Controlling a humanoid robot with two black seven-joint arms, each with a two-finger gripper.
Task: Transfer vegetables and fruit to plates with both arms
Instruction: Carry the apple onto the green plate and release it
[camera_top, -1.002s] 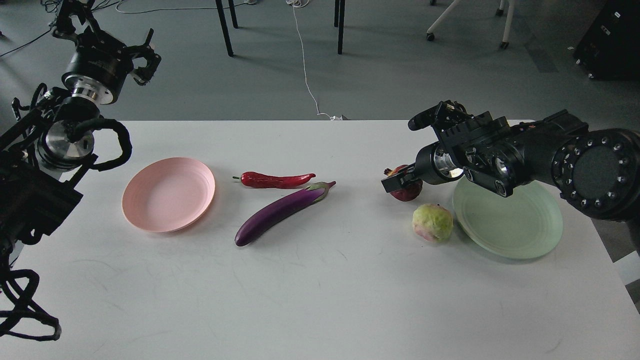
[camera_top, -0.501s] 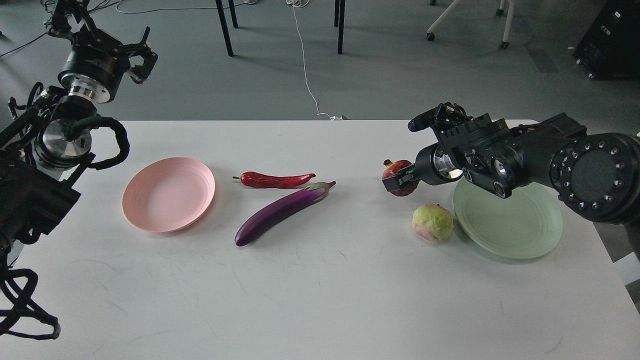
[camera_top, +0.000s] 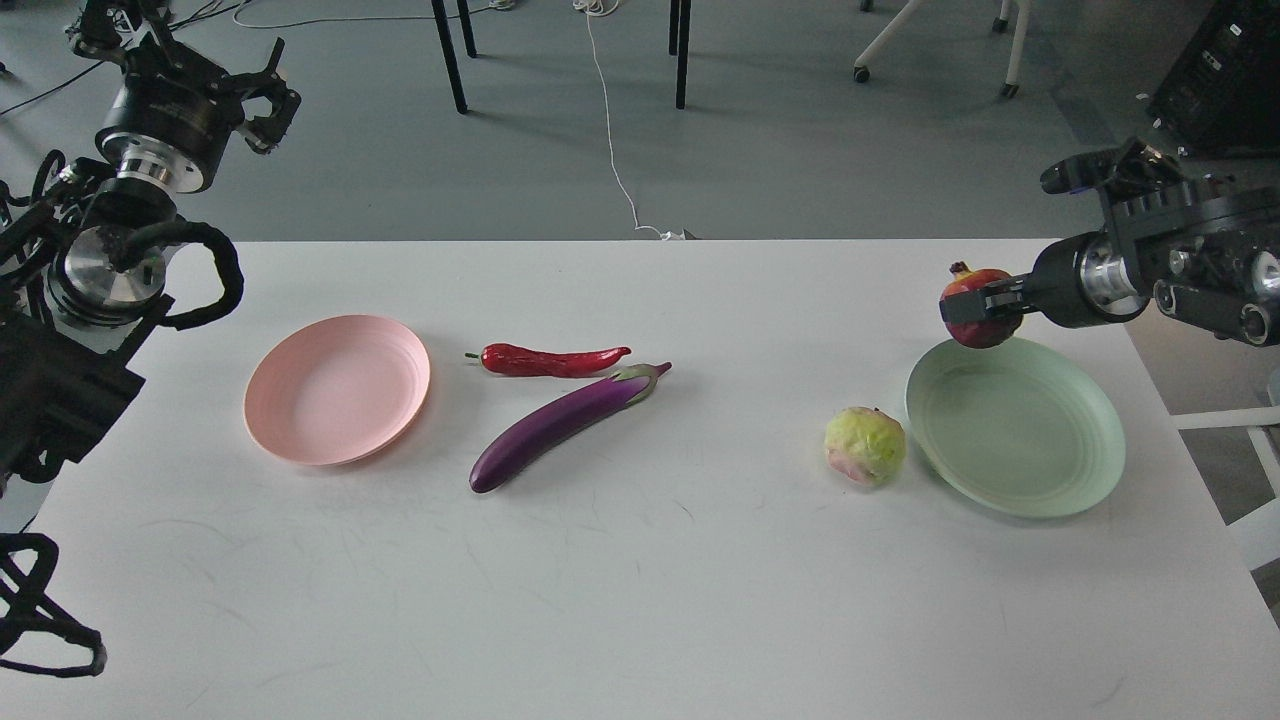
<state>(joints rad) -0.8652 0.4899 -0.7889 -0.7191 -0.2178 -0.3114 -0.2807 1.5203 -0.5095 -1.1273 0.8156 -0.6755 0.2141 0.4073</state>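
My right gripper (camera_top: 975, 310) is shut on the dark red pomegranate (camera_top: 980, 290) and holds it in the air above the far left rim of the mint green plate (camera_top: 1040, 470). The yellow-green ball (camera_top: 865, 445) lies on the table just left of that plate. The purple eggplant (camera_top: 565, 425) lies slanted at mid table, with the red chili pepper (camera_top: 550, 359) just behind it. The pink plate (camera_top: 338, 388) stands empty to their left. My left gripper (camera_top: 262, 98) is raised beyond the table's far left corner, with its fingers spread apart and empty.
The white table (camera_top: 640, 600) ends close to the green plate on the right. Chair and table legs (camera_top: 450, 55) and a white cable (camera_top: 610, 130) are on the floor behind.
My right gripper has lifted the pomegranate off the table and carried it right and up, to above the green plate's rim. My left arm has drifted slightly up and left.
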